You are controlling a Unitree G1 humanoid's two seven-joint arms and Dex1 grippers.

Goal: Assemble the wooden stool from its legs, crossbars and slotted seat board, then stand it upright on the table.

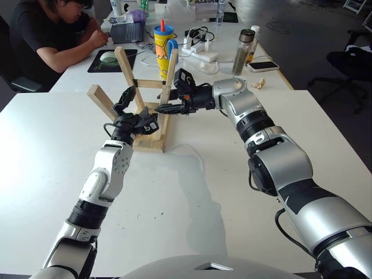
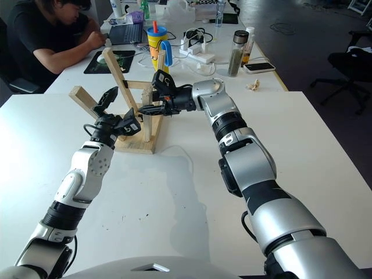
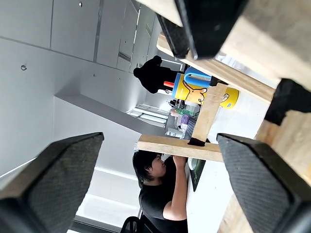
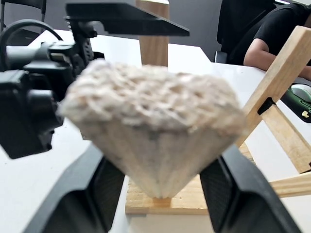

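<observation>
The stool (image 1: 168, 81) is partly built. Your right gripper (image 1: 164, 108) is clamped on one of the upturned wooden legs. Your left gripper (image 1: 131, 107) hangs spread wide beside them, grasping nothing. The legs rise from the seat board (image 1: 148, 144), which lies flat on the table (image 1: 290, 128). By my judgement, you have yet to turn the stool upright.

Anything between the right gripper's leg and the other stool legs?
Nothing visible lies between the leg in the right gripper and the nearest other leg. The open left gripper sits close by, among the legs.
</observation>
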